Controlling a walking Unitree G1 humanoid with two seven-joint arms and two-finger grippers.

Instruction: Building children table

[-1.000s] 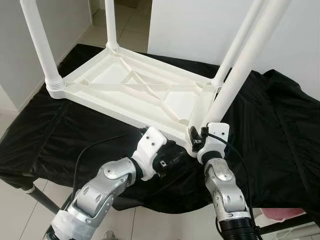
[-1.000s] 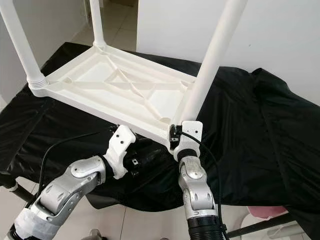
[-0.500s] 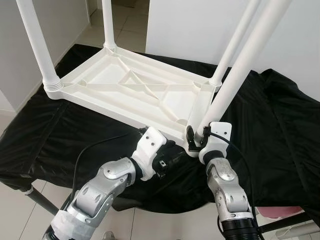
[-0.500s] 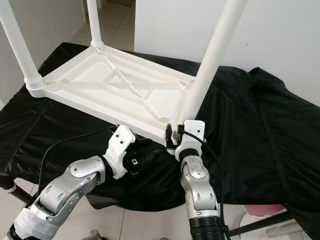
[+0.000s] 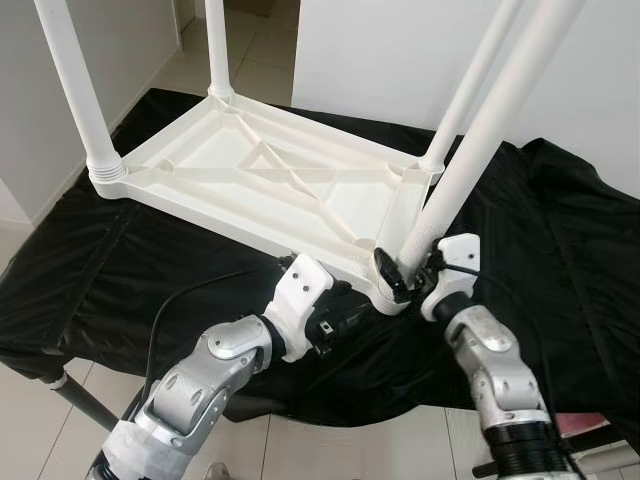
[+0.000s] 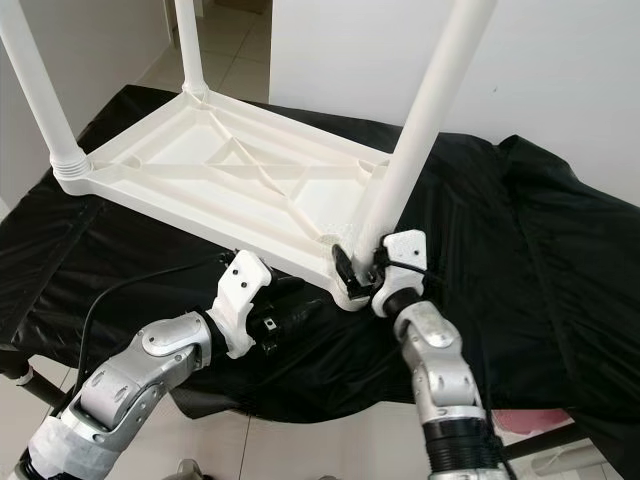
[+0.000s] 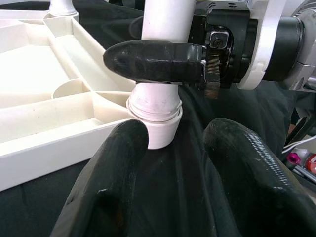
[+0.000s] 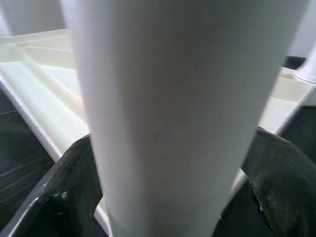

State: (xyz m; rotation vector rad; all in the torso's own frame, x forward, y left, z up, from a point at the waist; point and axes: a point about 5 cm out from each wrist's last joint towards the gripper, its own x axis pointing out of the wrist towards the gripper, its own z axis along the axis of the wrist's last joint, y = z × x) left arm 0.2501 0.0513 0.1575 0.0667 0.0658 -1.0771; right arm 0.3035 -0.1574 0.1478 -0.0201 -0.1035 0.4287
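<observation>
White plastic children's table (image 5: 265,180), ribbed underside up with round legs rising, lies mid-frame on the black cloth (image 5: 560,240). My right end effector (image 5: 405,277) has its fingers around the near-right white leg (image 5: 470,150) above its socket; my left end effector (image 5: 345,320) sits open at lower centre.

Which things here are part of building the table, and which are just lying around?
Part of the job: upturned white tabletop; near-corner leg, between right hand's fingers; left hand beside its socket.

Lying around: black cloth; pink item.

No text, label, brand, number or sign can be read anywhere in these views.
</observation>
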